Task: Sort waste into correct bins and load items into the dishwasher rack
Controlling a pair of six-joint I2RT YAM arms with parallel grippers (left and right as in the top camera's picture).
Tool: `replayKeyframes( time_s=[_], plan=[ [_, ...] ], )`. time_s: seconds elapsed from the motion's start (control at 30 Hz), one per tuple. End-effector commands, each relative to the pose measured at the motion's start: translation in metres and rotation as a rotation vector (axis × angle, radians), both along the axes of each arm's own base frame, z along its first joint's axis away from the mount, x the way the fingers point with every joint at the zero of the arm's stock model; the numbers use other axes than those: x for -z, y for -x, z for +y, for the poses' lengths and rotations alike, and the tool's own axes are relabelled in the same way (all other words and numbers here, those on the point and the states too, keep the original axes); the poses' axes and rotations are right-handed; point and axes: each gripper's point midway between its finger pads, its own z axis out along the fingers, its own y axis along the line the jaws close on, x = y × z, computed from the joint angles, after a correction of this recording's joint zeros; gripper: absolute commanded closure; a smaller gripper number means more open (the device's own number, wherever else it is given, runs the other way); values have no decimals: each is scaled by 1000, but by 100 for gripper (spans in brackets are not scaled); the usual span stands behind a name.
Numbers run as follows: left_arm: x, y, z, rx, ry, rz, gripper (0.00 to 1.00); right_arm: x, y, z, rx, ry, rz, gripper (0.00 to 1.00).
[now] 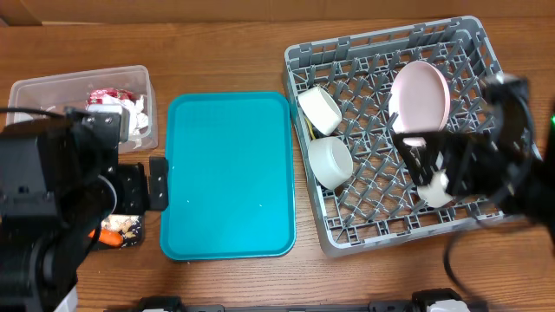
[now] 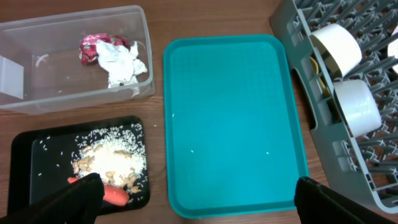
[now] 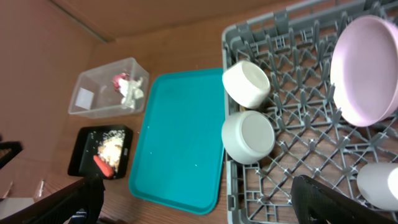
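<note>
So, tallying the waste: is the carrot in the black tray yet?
In: the carrot lies inside the black tray, beside the crumbs.

At the right, a large grey plastic lattice rack (image 1: 373,195) holds two pale round bowls (image 1: 330,161) on their sides, a pink round plate (image 1: 421,94) on its edge and a small white cup (image 3: 380,185). At the far left, a clear plastic rectangular tub (image 2: 50,62) holds a crumpled white napkin (image 2: 124,62) and a red-silver foil wrapper (image 2: 93,46). The shallow black tray (image 2: 25,158) nearer holds beige crumbs (image 2: 112,158) and a small orange carrot (image 2: 116,195).

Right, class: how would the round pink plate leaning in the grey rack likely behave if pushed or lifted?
The round pink plate looks rigid, so it would probably keep its shape when lifted. Propped at a tilt in the grey plastic lattice rack, it may tip or roll if pushed sideways. Its smooth face could be slippery to grip.
</note>
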Motion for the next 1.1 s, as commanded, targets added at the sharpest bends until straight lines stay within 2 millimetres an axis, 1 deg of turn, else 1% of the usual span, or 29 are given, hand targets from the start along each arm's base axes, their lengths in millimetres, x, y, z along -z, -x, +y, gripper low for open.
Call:
replayKeyframes(
  time_s=[0.0, 0.1, 0.17, 0.33, 0.43, 0.57, 0.6, 0.77, 0.83, 0.93, 0.97, 1.03, 1.07],
  plan=[
    [-4, 3, -3, -8, 20, -16, 0, -11, 15, -2, 2, -3, -56, 0],
    [-4, 3, -3, -8, 20, -17, 0, -13, 23, -3, 4, -7, -63, 0],
    [-4, 3, -3, -8, 20, -15, 0, -12, 25, -3, 4, -6, -58, 0],
    [-2, 1, -3, -8, 20, -6, 0, -2, 32, -4, 4, 0, -5, 0],
    [0, -2, -3, -8, 20, 4, 0, -1, 32, -5, 6, 4, 1, 0],
    [2, -4, -3, -8, 20, 12, 0, 9, 34, -17, 49, 72, 25, 0],
    [3, -5, -3, -8, 20, 16, 0, 9, 34, -17, 23, 100, 6, 0],
    [7, -10, -2, -8, 20, 35, 0, 1, 27, -16, -148, 280, -157, 0],
    [8, -11, -3, -8, 20, 42, 0, -14, 20, -16, -185, 336, -278, 0],
    [12, -15, -2, -8, 20, 59, 0, -37, 7, -14, -188, 382, -483, 0],
    [12, -16, -2, -9, 20, 62, 0, -41, 4, -14, -179, 384, -533, 0],
    [15, -18, -2, -8, 20, 73, 0, -43, -3, -13, -158, 383, -626, 0],
    [16, -20, -2, -9, 20, 78, 0, -40, -6, -13, -149, 382, -665, 0]
  ],
)
